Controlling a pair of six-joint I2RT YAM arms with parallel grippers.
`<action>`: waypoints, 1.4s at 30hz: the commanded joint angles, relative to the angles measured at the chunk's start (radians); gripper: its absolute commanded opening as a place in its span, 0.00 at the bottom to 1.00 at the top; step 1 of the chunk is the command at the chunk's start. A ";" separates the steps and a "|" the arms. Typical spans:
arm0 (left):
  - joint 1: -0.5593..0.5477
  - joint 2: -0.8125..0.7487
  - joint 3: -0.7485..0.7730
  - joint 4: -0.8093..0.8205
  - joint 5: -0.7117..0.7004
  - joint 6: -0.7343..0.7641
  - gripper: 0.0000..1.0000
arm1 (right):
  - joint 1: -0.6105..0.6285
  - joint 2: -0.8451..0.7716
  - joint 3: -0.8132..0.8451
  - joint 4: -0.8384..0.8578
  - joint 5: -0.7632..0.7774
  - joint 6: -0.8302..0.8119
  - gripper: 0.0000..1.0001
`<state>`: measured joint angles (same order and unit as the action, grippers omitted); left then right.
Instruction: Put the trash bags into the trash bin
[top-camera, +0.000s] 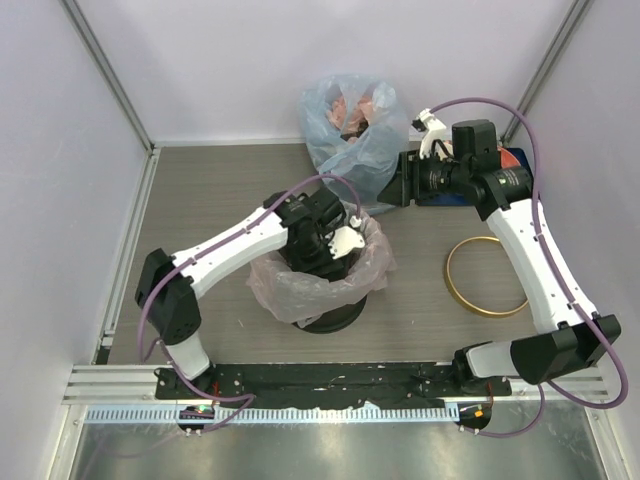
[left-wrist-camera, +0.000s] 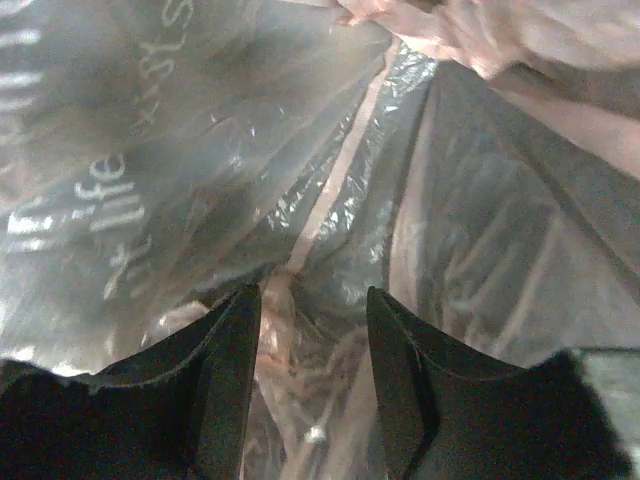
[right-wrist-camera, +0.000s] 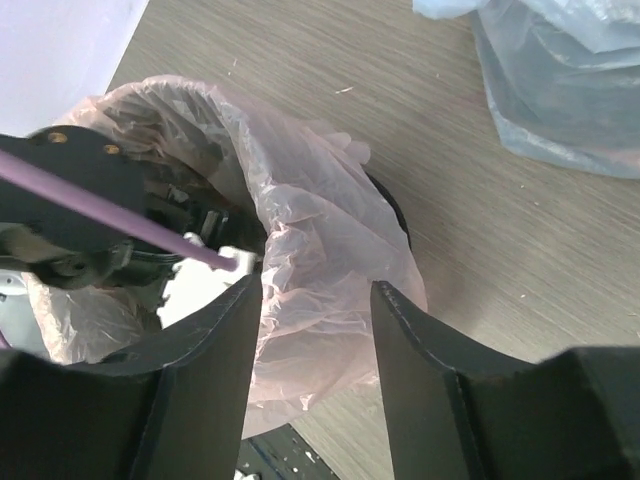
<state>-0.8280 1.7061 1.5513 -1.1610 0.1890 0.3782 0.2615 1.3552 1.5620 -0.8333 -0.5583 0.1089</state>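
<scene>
The pale-pink trash bag (top-camera: 300, 288) lines the black trash bin (top-camera: 336, 318), its top edge draped loosely over the rim. My left gripper (left-wrist-camera: 313, 295) reaches down inside the bag, open, with crinkled pink plastic (left-wrist-camera: 200, 150) and white lettering around its fingers. My right gripper (top-camera: 401, 181) hovers open above the table, to the right of and behind the bin. In the right wrist view the right gripper (right-wrist-camera: 312, 285) frames the bag's draped right edge (right-wrist-camera: 320, 230) without touching it. The bin's gold hoop (top-camera: 449, 277) lies flat on the table to the right of the bin.
A bluish translucent bag (top-camera: 345, 140) with reddish contents stands at the back wall, behind the bin; it also shows in the right wrist view (right-wrist-camera: 560, 90). White walls close in left, right and back. A black rail (top-camera: 330, 380) runs along the near edge.
</scene>
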 joint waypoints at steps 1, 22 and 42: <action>-0.003 0.084 0.003 0.000 -0.077 -0.047 0.50 | 0.004 -0.033 -0.036 0.063 -0.045 -0.008 0.57; -0.003 0.305 -0.177 0.103 -0.106 -0.059 0.51 | 0.097 0.038 -0.046 0.053 0.087 -0.136 0.59; -0.003 0.089 -0.074 0.090 -0.077 -0.088 0.54 | 0.239 0.079 -0.071 0.023 0.340 -0.239 0.01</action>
<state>-0.8364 1.9018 1.4242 -1.0824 0.0910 0.3111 0.4965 1.4292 1.5013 -0.7910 -0.2661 -0.1070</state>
